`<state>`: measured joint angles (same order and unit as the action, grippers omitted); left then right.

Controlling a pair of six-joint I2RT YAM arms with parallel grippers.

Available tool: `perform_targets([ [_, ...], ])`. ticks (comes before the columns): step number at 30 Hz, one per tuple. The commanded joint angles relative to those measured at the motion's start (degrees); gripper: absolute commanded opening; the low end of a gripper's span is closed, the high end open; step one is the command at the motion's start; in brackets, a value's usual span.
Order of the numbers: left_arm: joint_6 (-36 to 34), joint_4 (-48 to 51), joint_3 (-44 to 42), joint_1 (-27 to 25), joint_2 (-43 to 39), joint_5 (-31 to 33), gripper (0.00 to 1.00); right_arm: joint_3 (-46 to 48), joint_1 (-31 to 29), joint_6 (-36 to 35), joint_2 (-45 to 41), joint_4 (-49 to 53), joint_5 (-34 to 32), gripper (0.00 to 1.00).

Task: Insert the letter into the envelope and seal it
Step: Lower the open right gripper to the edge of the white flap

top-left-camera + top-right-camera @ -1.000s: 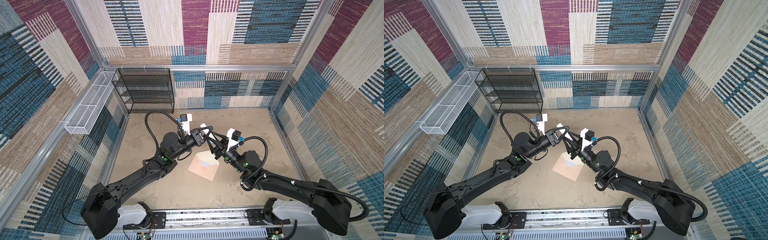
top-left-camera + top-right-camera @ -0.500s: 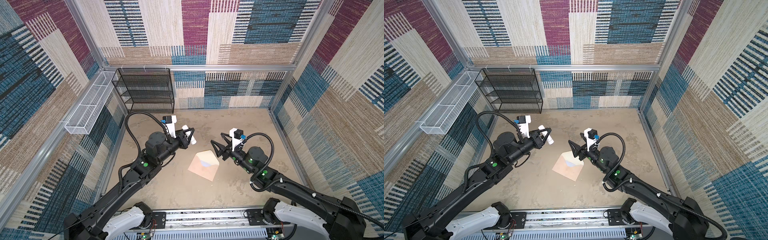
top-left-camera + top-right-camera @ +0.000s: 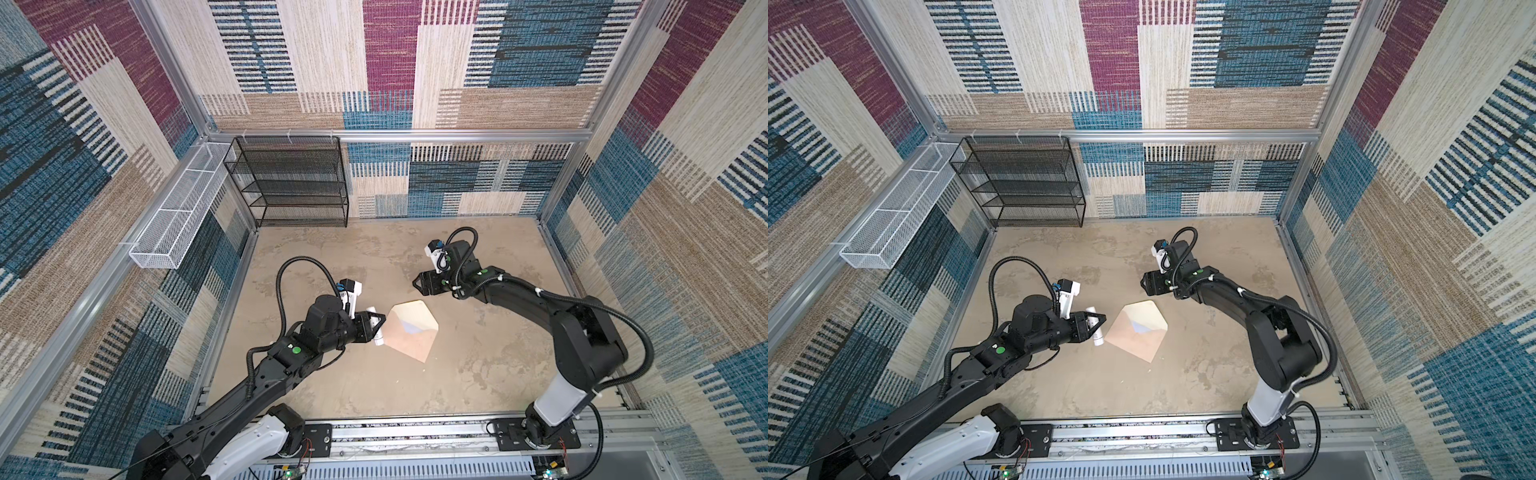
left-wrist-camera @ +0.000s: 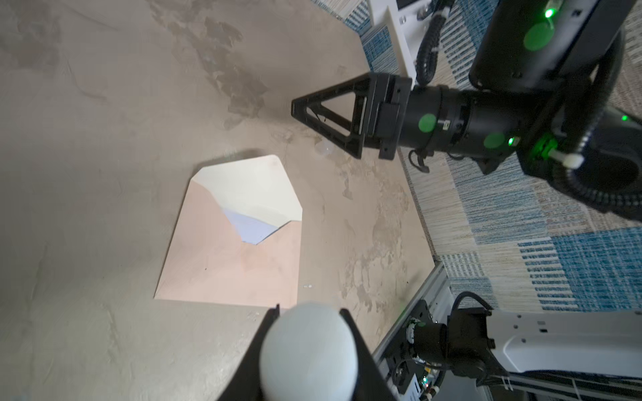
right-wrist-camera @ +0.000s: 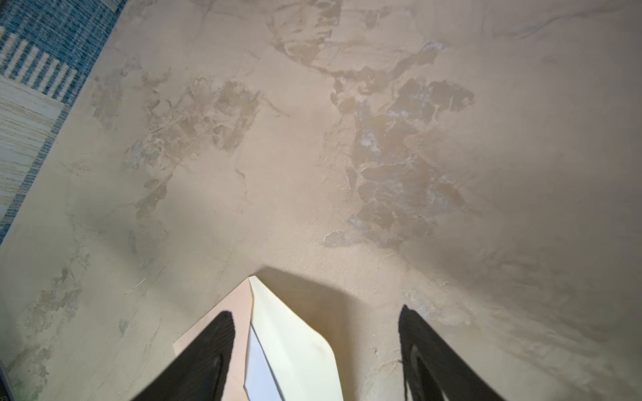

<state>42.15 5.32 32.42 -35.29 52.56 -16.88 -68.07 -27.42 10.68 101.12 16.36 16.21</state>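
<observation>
With the letter (image 4: 252, 229) inside the open-flap envelope (image 4: 222, 270), the left gripper (image 3: 1098, 321) clamps a white tube (image 3: 1099, 341) beside it, likely for sealing; the right gripper (image 3: 419, 285) hangs wide open, empty.

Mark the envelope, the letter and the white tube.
envelope (image 4: 225, 267), left wrist view, pink body.
letter (image 4: 252, 231), left wrist view, part showing inside the opening.
white tube (image 4: 309, 350), left wrist view, rounded end.

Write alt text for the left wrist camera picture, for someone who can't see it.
A pale peach-pink paper envelope lies flat on the beige tabletop, its cream flap open and a corner of the thin pale blue paper letter showing inside. The left tool grips a white cylindrical tube in the foreground; the right tool hovers beyond the flap.
</observation>
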Motion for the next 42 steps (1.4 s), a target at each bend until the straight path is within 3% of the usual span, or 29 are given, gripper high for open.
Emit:
perform_targets([
  [1,4.54,-2.71,-2.89,0.09,-0.91,-2.47,0.17,-2.69,-0.05,-1.17,3.78,4.49,4.59,0.82],
  [6,5.06,-1.74,-5.65,0.04,-2.61,-2.54,0.18,-3.17,-0.09,-1.54,6.93,5.44,8.20,0.81],
  [11,4.08,-0.11,-5.20,0.13,-2.90,-2.27,0.19,-2.38,-0.09,-1.93,7.38,6.83,10.49,0.73],
  [24,2.02,1.09,-3.19,0.29,-1.07,-2.32,0.19,2.85,-0.09,-0.45,4.96,6.86,8.65,0.33],
  [36,0.17,-0.09,-1.41,1.70,3.38,-3.71,0.19,16.07,-0.09,9.89,-7.56,-0.22,2.87,0.07],
  [42,0.11,-3.45,-0.22,2.07,8.54,-4.19,0.19,24.78,-0.17,18.62,-18.22,-2.77,-2.63,0.04],
])
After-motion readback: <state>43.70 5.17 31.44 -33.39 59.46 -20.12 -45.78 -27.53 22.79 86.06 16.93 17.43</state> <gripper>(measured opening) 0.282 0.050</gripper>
